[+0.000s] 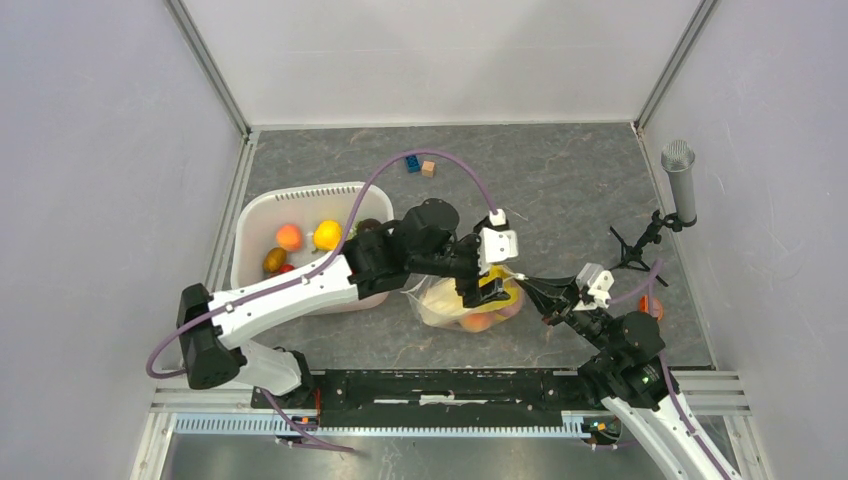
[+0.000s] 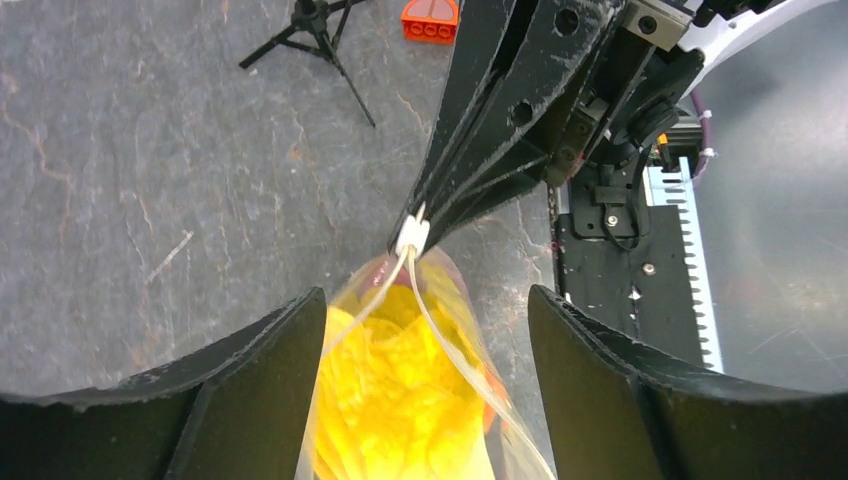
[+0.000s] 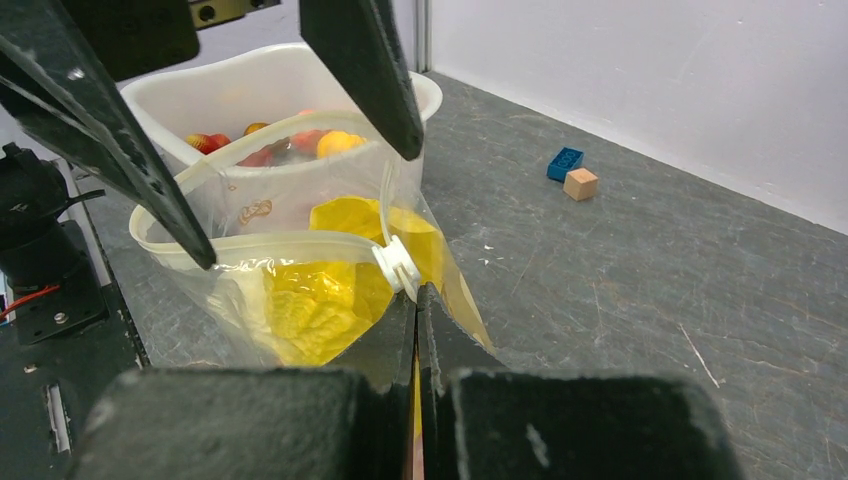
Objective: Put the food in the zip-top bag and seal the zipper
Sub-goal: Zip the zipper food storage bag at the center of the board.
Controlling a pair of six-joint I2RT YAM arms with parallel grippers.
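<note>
Sitting at the left of the tabletop (image 1: 560, 180), the white basket (image 1: 262, 215) holds a few toy fruits (image 1: 289, 236). Just beside it stands the zip-top bag (image 1: 450, 305), mouth open, with a big yellow piece (image 2: 400, 400) inside. The left tool (image 2: 425, 293) hangs over the mouth, fingers wide apart. The right tool (image 1: 527, 283) is pinched together on the end of the zipper (image 3: 270, 243).

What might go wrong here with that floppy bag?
The right gripper pinches only a corner of the zip-top bag, at the white slider; a slip would likely let the mouth sag shut. The open left gripper straddles that mouth, so its fingers might snag the film. More food lies in the white basket; sealing now would leave it out.
</note>
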